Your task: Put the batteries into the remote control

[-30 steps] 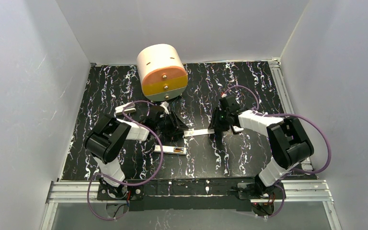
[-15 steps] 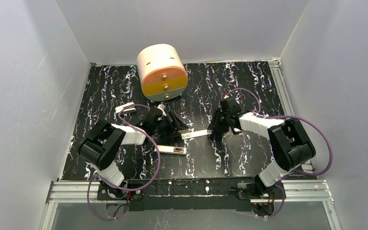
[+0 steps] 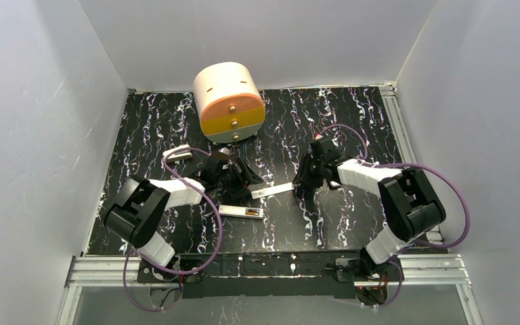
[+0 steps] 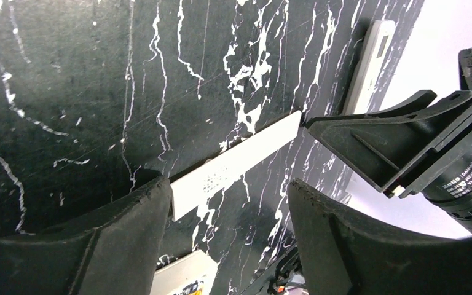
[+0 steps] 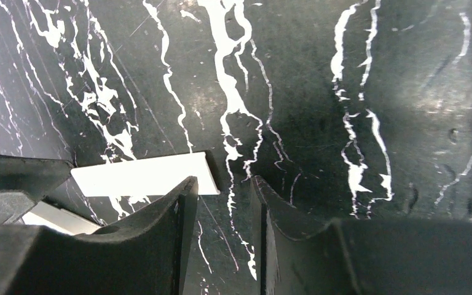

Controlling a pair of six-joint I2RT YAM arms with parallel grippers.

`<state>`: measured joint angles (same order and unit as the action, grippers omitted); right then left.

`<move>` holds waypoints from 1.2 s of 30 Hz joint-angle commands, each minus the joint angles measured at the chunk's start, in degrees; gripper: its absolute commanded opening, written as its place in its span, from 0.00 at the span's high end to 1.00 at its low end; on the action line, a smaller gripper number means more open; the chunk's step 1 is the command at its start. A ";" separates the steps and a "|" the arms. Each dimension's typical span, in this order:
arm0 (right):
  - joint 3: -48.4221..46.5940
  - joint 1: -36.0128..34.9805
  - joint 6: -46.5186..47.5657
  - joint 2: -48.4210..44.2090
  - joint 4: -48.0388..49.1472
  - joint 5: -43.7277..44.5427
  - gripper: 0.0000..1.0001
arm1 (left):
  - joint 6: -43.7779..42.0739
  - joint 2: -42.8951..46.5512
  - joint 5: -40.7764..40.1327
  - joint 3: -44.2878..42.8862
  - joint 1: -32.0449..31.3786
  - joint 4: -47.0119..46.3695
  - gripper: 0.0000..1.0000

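Note:
The remote control [image 3: 237, 211] is a white handset lying flat at centre front. A dark coppery patch [image 3: 252, 214] shows at its right end; I cannot tell whether it is a battery. No loose batteries show. A narrower white bar [image 3: 273, 191] lies between my grippers. My left gripper [image 3: 247, 181] is open and low over the bar's left end [image 4: 239, 163], which sits by one finger [image 4: 141, 209]; the remote's corner [image 4: 184, 276] shows below. My right gripper [image 5: 222, 184] is low at the bar's right end [image 5: 144, 175], with a narrow gap and nothing between its jaws.
A white drum-shaped drawer unit [image 3: 229, 101] with orange and yellow fronts stands at the back. A small white-grey piece [image 3: 177, 154] lies behind the left arm under a purple cable. Metal rails [image 3: 396, 122] edge the table on the right.
The left arm's elbow has swung out to the left and its gripper has shifted slightly. The white bar has slid a little to the left. The right gripper has barely moved.

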<state>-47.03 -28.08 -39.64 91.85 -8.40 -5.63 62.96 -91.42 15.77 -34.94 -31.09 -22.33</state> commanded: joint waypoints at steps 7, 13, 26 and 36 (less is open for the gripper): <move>-0.28 -4.52 6.30 2.72 2.10 -4.15 0.63 | -9.00 2.20 -2.58 -2.51 -0.10 16.16 0.41; -1.42 -5.17 6.56 3.24 -0.12 -0.09 0.69 | -13.18 4.43 -5.97 -7.14 -0.02 23.47 0.43; -1.26 -5.31 5.02 2.71 -0.67 1.19 0.68 | -7.12 2.66 -0.46 -2.51 -0.03 17.75 0.51; 0.79 -5.28 1.69 4.04 6.17 -9.32 0.68 | -6.24 -0.13 1.03 1.06 -0.02 5.66 0.61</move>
<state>-47.77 -32.69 -35.92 94.08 -5.41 -9.72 56.71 -89.76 15.97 -37.10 -30.72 -11.03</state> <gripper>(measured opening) 0.317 0.404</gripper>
